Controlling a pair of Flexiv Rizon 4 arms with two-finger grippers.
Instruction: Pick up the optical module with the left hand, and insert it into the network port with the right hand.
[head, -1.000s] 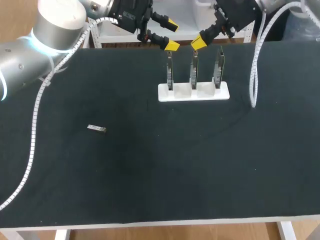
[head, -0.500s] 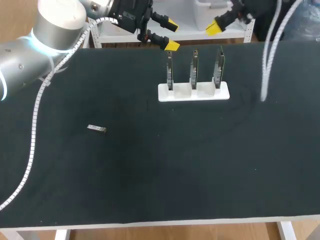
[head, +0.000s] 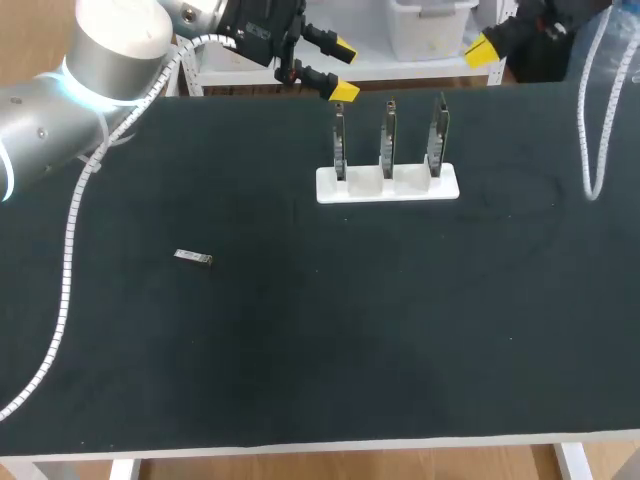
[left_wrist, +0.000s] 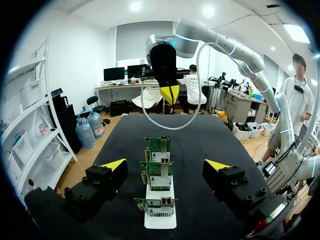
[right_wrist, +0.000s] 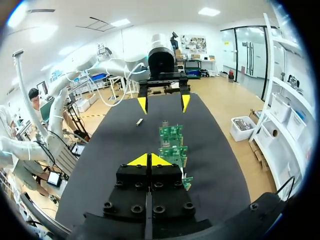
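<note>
Between the earlier frames and this one, the right gripper (head: 483, 49) withdrew from just above the middle card (head: 388, 135) to a raised position near the far right corner of the table (head: 300, 350), well apart from the cards. Nothing else had shifted. In the right wrist view its yellow tips (right_wrist: 149, 160) were pressed together with no gap, and nothing was held between them. The left gripper (head: 343, 69) hung at the far edge of the table, just beyond the leftmost card (head: 340, 140), with its fingers spread wide and nothing between them. In the left wrist view the same gripper (left_wrist: 165, 165) looked along the row of cards, with the nearest card (left_wrist: 159, 206) ahead of its open fingers and the right gripper (left_wrist: 169, 93) visible past the end of the row. Three green cards stood upright in a line on a white stand (head: 387, 186) at the far middle of the table. The third card (head: 438, 135) was the one nearest the right arm. The module (head: 193, 257), a small silver piece, lay flat on the black cloth in the left half of the table, well apart from the stand and from both grippers. In the right wrist view the module (right_wrist: 139, 121) appeared beyond the cards, beside the open left gripper (right_wrist: 163, 103). Neither gripper touched any object.
</note>
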